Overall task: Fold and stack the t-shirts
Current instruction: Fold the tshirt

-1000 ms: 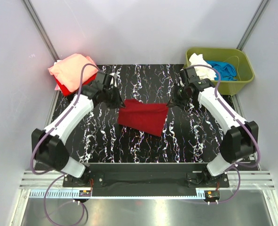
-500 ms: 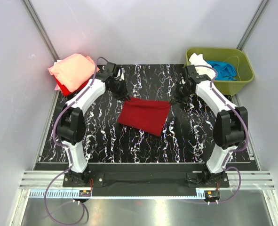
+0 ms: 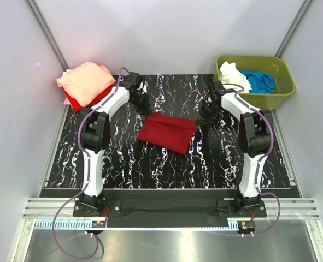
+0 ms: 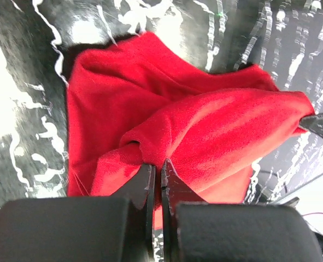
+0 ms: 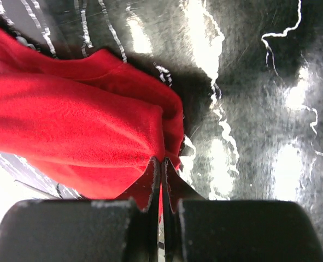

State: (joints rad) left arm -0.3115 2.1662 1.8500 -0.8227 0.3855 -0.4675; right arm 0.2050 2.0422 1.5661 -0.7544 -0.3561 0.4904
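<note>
Tub, top view: olive tub (image 3: 248, 57) holds white tee (image 3: 232, 73) and blue tee (image 3: 258, 81); dark red tee (image 3: 166, 132) at centre of counter (image 3: 123, 158); both elbows closer in than a second ago | left wrist: left gripper (image 4: 157, 169) pinched closed on dark red tee | right wrist: right gripper (image 5: 161, 166) likewise

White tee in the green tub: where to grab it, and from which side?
Pinch the bunched peak of the white tee, heaped at the left end of the tub. Come straight down from above: the tub walls block any side approach, and the blue tee lies beside it on the right, so stay on the peak.
</note>
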